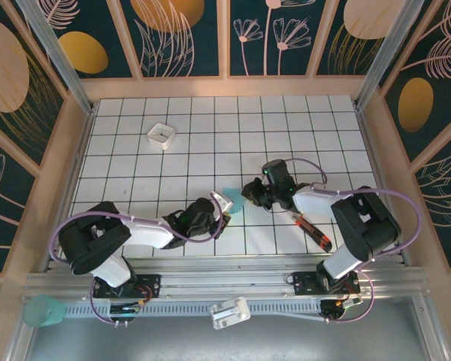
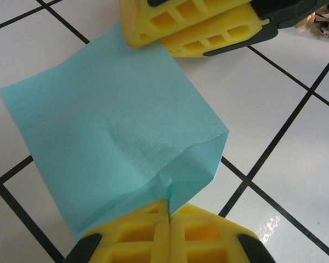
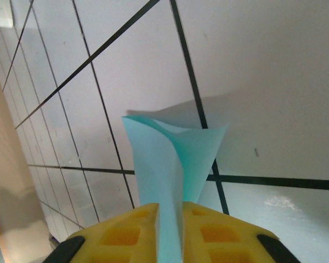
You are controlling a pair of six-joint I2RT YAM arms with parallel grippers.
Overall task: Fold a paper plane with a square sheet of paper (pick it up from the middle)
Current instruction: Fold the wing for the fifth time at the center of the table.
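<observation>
White gridded tabletop, with dark floral panels on the walls around it.

Near right: the red-and-black pen-like tool (image 1: 313,232) lies on the tiles, apart from the work.

Left gripper (image 2: 168,212): clenched, with its pads pinching the near edge of the square sheet of paper (image 2: 115,126).

Handling (judgement): the sheet is very light and limp and creases readily; a shallow dent shows mid-sheet. It is likely to tear or slip out if the two pinches pull apart. Take small bites at the edges and leave slack between them.

Position: the sheet is in the near half of the table, about midway left to right, spanning between the two grippers. Its middle rests on the tiles and its near edge puckers up into the left pads.

Right gripper (image 3: 170,219): still closing on the far edge, with the paper rising from between its pads in a loose cone.

Far left: the small white square tray (image 1: 151,135), well apart from the sheet.
</observation>
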